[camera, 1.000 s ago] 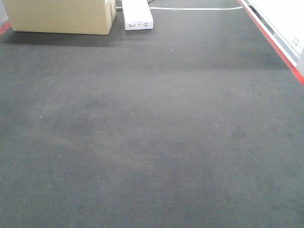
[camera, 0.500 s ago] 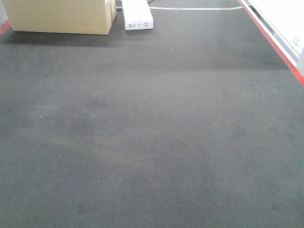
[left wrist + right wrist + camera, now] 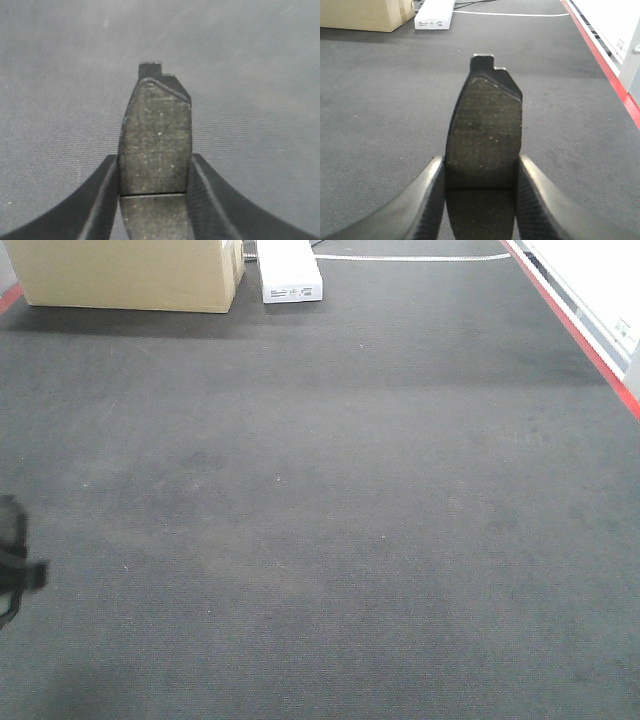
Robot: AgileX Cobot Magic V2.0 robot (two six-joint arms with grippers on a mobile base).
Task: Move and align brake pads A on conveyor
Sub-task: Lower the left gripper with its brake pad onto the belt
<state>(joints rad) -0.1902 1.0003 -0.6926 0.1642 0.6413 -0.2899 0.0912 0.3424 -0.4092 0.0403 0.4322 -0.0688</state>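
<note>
My left gripper (image 3: 155, 161) is shut on a dark grey brake pad (image 3: 156, 135). The pad points away from me, groove between the fingers, end tab (image 3: 151, 69) at the far tip, above the charcoal conveyor (image 3: 250, 75). My right gripper (image 3: 481, 161) is likewise shut on a second brake pad (image 3: 484, 125), its tab forward, over the conveyor (image 3: 380, 100). In the front view the conveyor (image 3: 350, 490) carries no pads. A dark blurred shape (image 3: 12, 565) pokes in at its left edge, probably the left gripper's end. The right gripper is out of that view.
A cardboard box (image 3: 125, 275) and a white box (image 3: 290, 270) stand at the belt's far left end, with a white cable (image 3: 410, 257) beside them. The red frame edge (image 3: 580, 335) runs along the right, with a white wall beyond it.
A dark blurred shape has come into the front view at the left edge, where the belt was bare before. Nothing else on the belt has moved.
</note>
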